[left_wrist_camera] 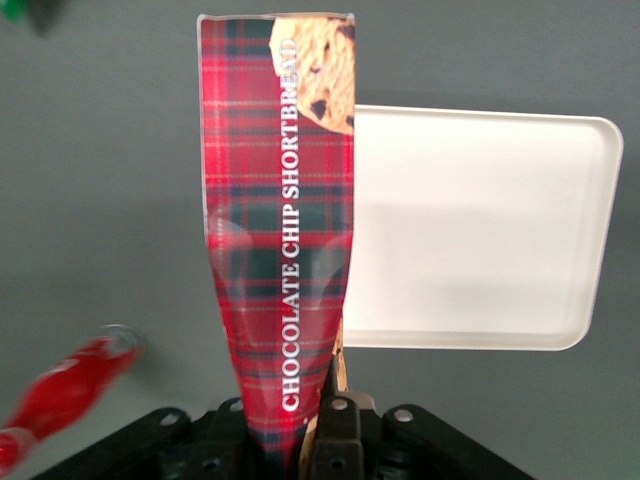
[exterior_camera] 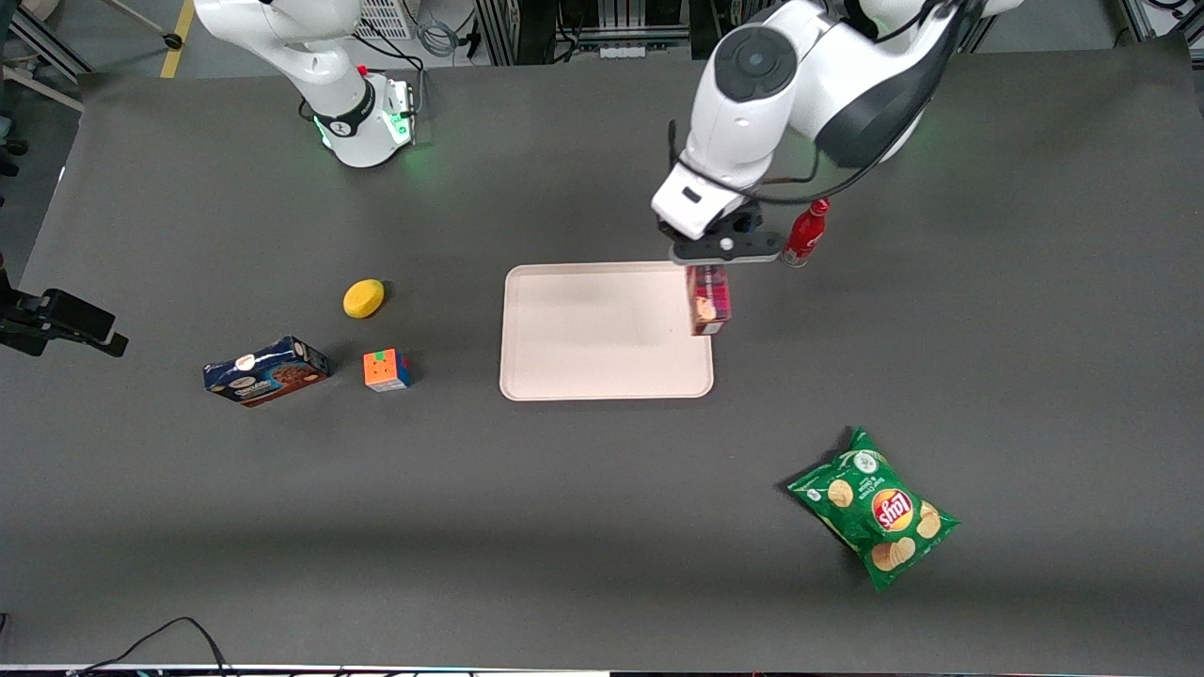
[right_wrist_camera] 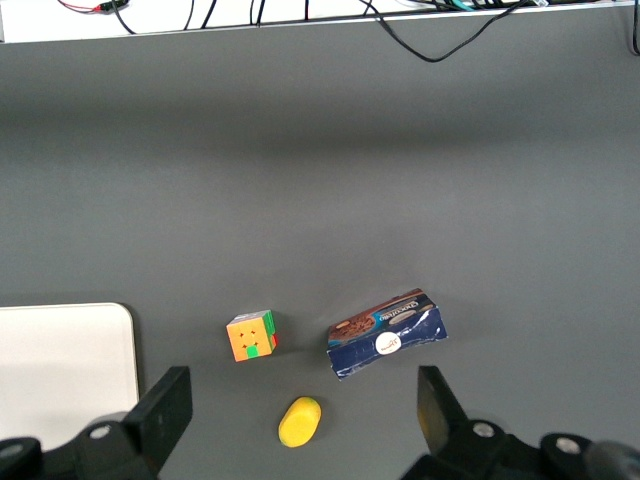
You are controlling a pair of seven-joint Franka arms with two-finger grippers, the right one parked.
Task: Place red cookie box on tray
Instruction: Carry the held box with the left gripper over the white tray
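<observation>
The red cookie box (exterior_camera: 708, 299) is a slim tartan carton that hangs lengthwise from my left gripper (exterior_camera: 724, 246). The gripper is shut on the box's upper end, and the fingers (left_wrist_camera: 338, 430) pinch the carton (left_wrist_camera: 280, 200) so that it creases there. The box is off the table, above the rim of the tray (exterior_camera: 602, 329) at the working arm's end. The pale tray (left_wrist_camera: 470, 220) is bare and lies flat on the dark table.
A red bottle (exterior_camera: 806, 233) stands close beside the gripper, toward the working arm's end. A green chips bag (exterior_camera: 875, 508) lies nearer the front camera. Toward the parked arm's end lie a blue cookie box (exterior_camera: 266, 370), a colour cube (exterior_camera: 387, 369) and a yellow lemon-like object (exterior_camera: 363, 298).
</observation>
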